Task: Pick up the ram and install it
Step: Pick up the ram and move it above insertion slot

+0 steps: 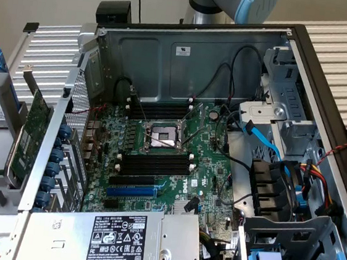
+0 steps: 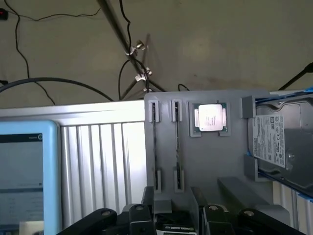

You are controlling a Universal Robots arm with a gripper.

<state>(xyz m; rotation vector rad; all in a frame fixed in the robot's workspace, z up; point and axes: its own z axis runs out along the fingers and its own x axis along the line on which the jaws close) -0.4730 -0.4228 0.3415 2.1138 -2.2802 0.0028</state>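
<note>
The gripper (image 2: 173,195) is hovering just short of the gray holder (image 2: 230,171). Its pincer is released, with the two black fingers (image 2: 148,196) standing apart and nothing between them. The ram (image 2: 177,144) is sitting on edge in the holder, caught in small clips at both ends and showing as a thin dark line. A second stick (image 2: 154,147) is standing parallel, just beside it, on the side away from the CPU (image 2: 210,117). The CPU is lying flat in its own pocket of the holder, just beside the ram. A hard drive (image 2: 281,142) is resting past that, at the holder's edge. Next to the holder, on the sticks' side, a ribbed metal table (image 2: 102,161) is showing, with a blue-framed screen (image 2: 24,176) over it. Over in the exterior view, the arm (image 1: 236,3) is rising behind the open case (image 1: 187,57). Inside the case the motherboard (image 1: 206,171) is lying flat, its long black slots (image 1: 154,163) running beside the socket (image 1: 160,138).
</note>
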